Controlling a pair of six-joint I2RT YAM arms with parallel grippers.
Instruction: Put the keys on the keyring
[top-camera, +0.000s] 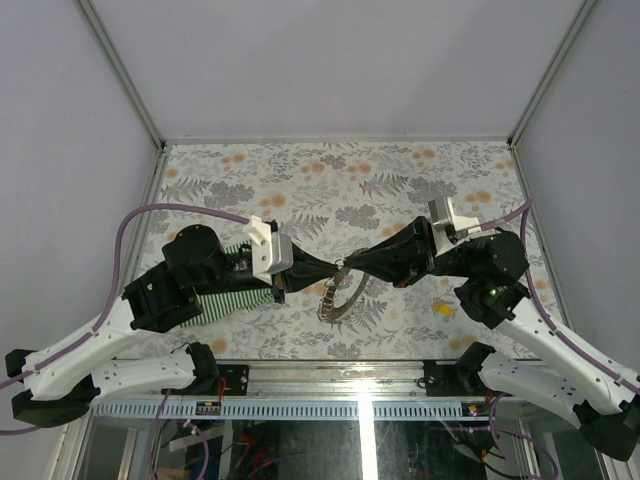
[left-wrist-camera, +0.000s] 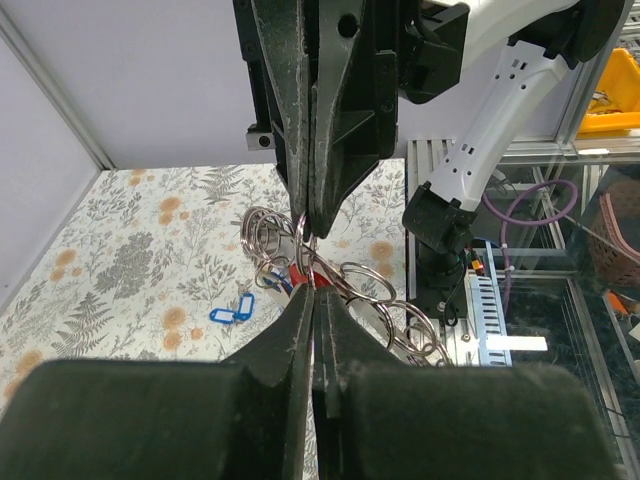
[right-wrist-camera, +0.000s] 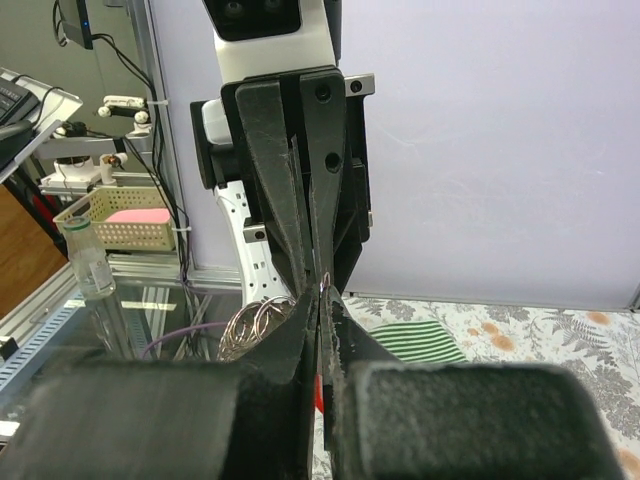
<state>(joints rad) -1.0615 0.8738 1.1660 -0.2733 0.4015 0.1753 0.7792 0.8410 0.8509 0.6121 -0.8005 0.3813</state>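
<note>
yellow key (top-camera: 443, 309): lies alone on the flowered table (top-camera: 400, 170), near right, well apart from everything else.
keyring (top-camera: 335, 300): a coil of thin silvery loops at the middle of the table. It droops toward the near side from the spot where the two tools meet (how much of it rests on the table cannot be told).
green striped cloth (top-camera: 238, 288): flat on the table at near left, partly under the left arm.
left gripper (top-camera: 333, 268): reaches in from the left with its fingers pressed together. The tips sit right at a thin loop of the keyring, but whether they pinch it cannot be told.
red key: lies on the table below the right gripper, apart from the keyring.
right gripper (top-camera: 352, 264): comes in from the right, tip to tip with the left one. Its fingers are pressed together on a thin loop of the keyring.
blue key (left-wrist-camera: 232, 312): lies flat on the table just beside the coil, on its far side, held by neither tool.
</note>
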